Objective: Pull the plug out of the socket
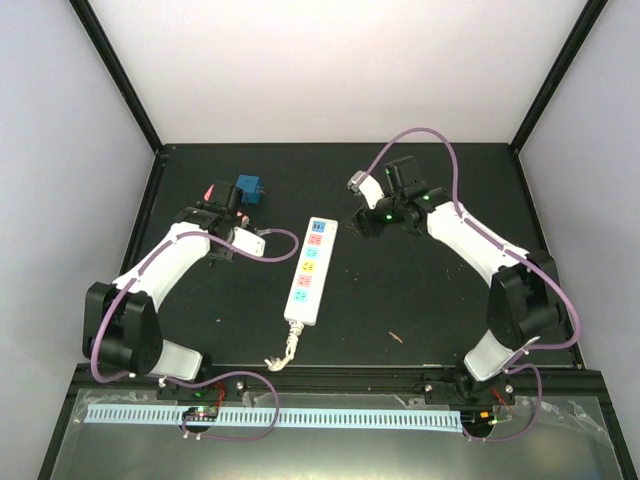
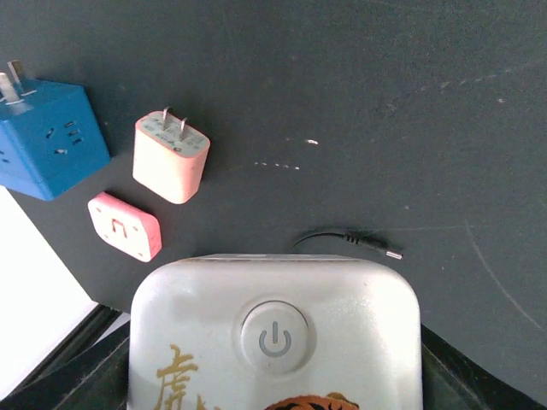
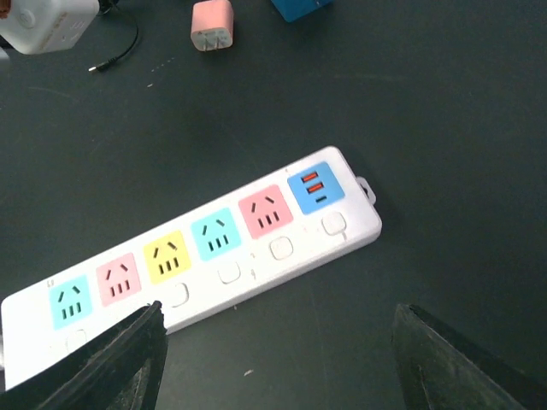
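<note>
The left gripper (image 1: 240,240) clamps a white adapter (image 2: 273,333); the right gripper (image 3: 275,320) hangs partly open above the power strip (image 3: 205,248).

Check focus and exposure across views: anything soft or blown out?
Top external: white back wall near blown out. Left wrist: white rounded plastic adapter with a power button fills the lower frame, slightly soft. Right wrist: long white power strip sharp, right claw fingertips blurred.
</note>
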You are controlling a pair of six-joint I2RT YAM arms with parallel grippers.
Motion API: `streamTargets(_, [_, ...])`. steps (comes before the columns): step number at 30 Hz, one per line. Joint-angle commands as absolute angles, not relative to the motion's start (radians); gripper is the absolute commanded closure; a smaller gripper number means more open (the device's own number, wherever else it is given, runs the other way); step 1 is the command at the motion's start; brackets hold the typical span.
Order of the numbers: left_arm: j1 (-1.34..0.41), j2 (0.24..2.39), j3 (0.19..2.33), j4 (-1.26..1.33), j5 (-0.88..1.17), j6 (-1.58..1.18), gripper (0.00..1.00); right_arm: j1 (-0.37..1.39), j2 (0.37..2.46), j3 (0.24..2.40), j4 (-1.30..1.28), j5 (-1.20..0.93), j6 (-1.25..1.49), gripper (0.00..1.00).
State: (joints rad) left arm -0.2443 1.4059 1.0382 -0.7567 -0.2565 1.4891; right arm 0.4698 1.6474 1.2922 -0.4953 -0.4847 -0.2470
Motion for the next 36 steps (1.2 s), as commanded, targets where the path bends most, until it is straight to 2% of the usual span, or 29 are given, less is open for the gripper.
streamTargets(1, [-0.273,1.454,1.031,-0.715,-0.379,1.527,0.66,0.432,1.590,1.249,-0.490,-0.546,-0.202,0.25])
streamTargets(7, [-0.301,1.525,1.014,-0.686,-0.483,1.558,0.66,0.393,1.582,1.244,-0.481,-0.565,-0.191,0.26])
streamTargets(28, [-0.362,1.745,1.022,-0.670,-0.651,1.493,0.59,0.385,1.596,1.250,-0.480,-0.580,-0.203,0.25])
streamTargets(31, [-0.369,1.758,1.024,-0.674,-0.653,1.483,0.52,0.385,1.597,1.249,-0.480,-0.586,-0.207,0.25])
streamTargets(36, [-0.382,1.779,1.032,-0.686,-0.670,1.464,0.35,0.384,1.601,1.249,-0.482,-0.591,-0.209,0.25])
